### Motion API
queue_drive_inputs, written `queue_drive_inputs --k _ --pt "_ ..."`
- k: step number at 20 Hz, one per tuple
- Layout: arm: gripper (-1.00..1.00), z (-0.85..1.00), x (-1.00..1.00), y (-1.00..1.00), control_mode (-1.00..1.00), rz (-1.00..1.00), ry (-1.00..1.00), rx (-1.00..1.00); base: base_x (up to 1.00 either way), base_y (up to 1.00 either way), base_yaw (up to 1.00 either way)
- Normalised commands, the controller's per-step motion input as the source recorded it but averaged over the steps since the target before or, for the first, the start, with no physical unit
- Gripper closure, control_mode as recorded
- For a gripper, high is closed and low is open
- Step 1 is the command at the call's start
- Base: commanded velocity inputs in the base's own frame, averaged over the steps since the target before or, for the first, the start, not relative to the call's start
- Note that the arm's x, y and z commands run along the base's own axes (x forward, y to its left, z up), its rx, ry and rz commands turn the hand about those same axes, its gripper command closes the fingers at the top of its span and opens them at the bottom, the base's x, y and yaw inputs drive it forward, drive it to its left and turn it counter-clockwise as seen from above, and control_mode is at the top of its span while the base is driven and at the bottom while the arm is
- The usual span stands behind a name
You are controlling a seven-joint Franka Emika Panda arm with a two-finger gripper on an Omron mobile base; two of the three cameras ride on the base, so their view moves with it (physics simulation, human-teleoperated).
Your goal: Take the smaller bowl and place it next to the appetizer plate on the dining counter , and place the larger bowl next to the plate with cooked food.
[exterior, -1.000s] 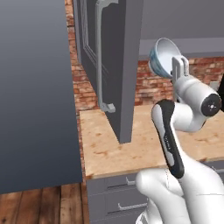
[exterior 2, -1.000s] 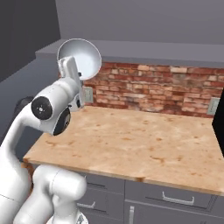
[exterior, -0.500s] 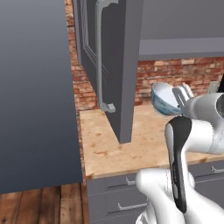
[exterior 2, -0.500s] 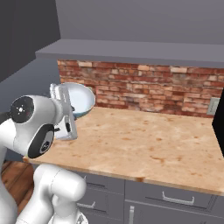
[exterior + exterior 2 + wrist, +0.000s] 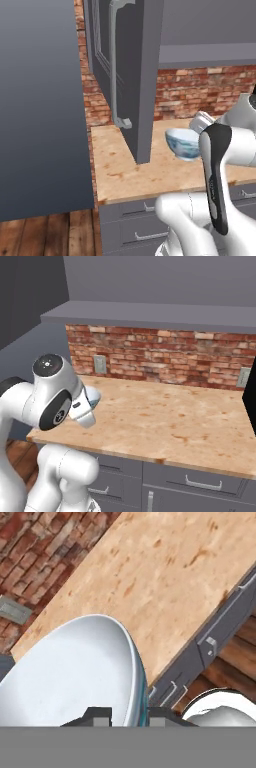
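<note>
A white bowl [image 5: 182, 143] with a blue-patterned outside hangs just above the wooden counter [image 5: 117, 162], to the right of the open cabinet door. My gripper [image 5: 129, 716] is shut on its rim, one dark fingertip [image 5: 100, 716] inside the bowl [image 5: 75, 672] and the other outside. In the hand view the bowl's white inside faces the camera, tilted over the counter's left end. In the right base view my arm hides most of the bowl [image 5: 93, 398], near the counter's left end.
An open grey cabinet door [image 5: 135, 75] with a long handle stands left of the bowl. A brick backsplash [image 5: 165, 356] with outlets [image 5: 100, 363] runs behind the counter [image 5: 175, 421]. Grey drawers [image 5: 200, 483] lie under it. A tall dark panel [image 5: 40, 110] rises at the left.
My arm has swung down, carrying the bowl from up beside the cabinet to just above the counter. The bowl has tipped from facing sideways to roughly upright.
</note>
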Motion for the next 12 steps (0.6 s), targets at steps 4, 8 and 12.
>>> queue_drive_inputs --k 4,8,12 --pt "1.00 -0.29 0.00 0.02 -1.00 0.30 0.00 -0.09 0.00 0.00 0.00" --pt "1.00 -0.09 -0.21 0.17 -1.00 0.23 -0.06 -0.13 0.00 0.00 0.00" --pt "1.00 -0.10 -0.26 0.19 -1.00 0.23 0.00 -0.14 0.00 0.00 0.00"
